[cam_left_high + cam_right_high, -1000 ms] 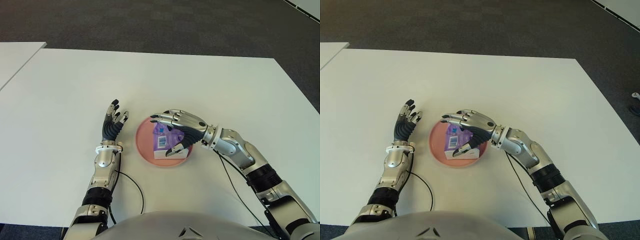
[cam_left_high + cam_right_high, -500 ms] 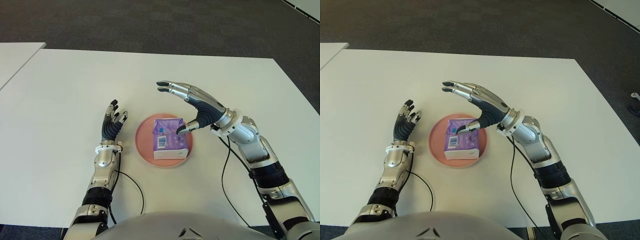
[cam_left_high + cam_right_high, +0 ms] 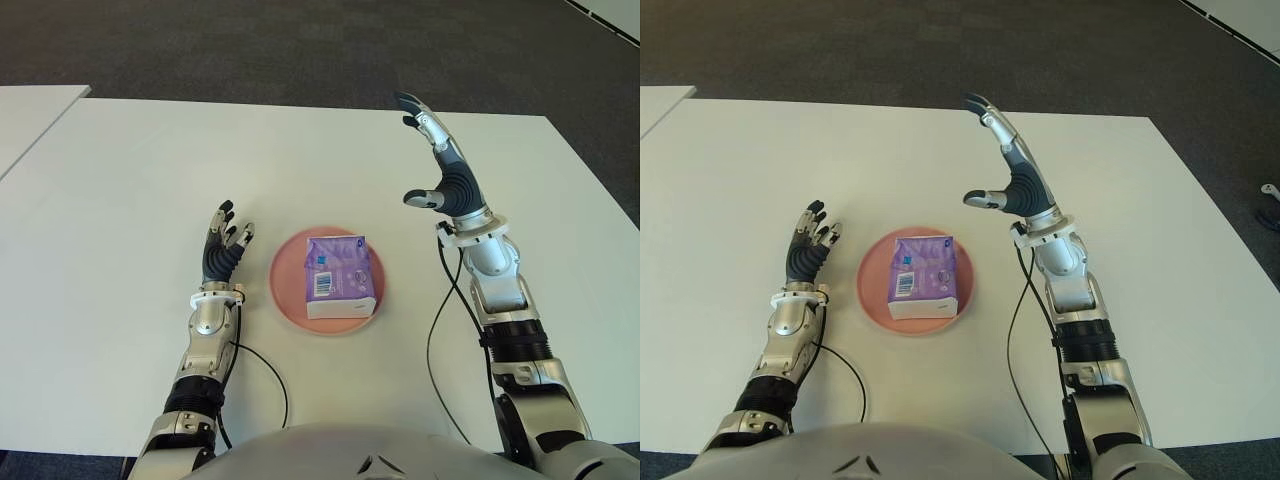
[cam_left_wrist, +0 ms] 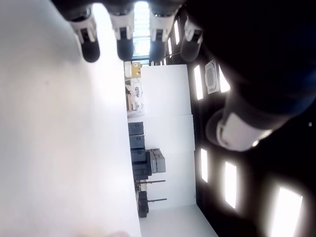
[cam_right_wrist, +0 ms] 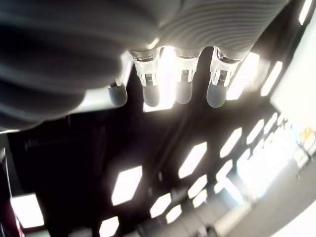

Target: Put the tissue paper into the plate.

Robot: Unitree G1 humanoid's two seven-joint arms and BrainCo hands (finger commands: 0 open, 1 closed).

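A purple pack of tissue paper (image 3: 340, 276) lies inside the pink plate (image 3: 284, 287) at the middle of the white table. My right hand (image 3: 437, 165) is raised above the table to the right of the plate, palm turned left, fingers straight and spread, holding nothing. Its wrist view shows only straight fingertips (image 5: 149, 94) against ceiling lights. My left hand (image 3: 226, 244) shows just left of the plate with fingers extended and nothing in it.
The white table (image 3: 120, 180) stretches wide on all sides of the plate. Another white table's corner (image 3: 30, 110) shows at the far left. Black cables (image 3: 265, 375) trail from both wrists across the near table. Dark carpet lies beyond the far edge.
My right hand let go of the tissue pack, which stayed in the plate, then lifted up and swung away to the right with fingers straightened. The left hand has not moved.
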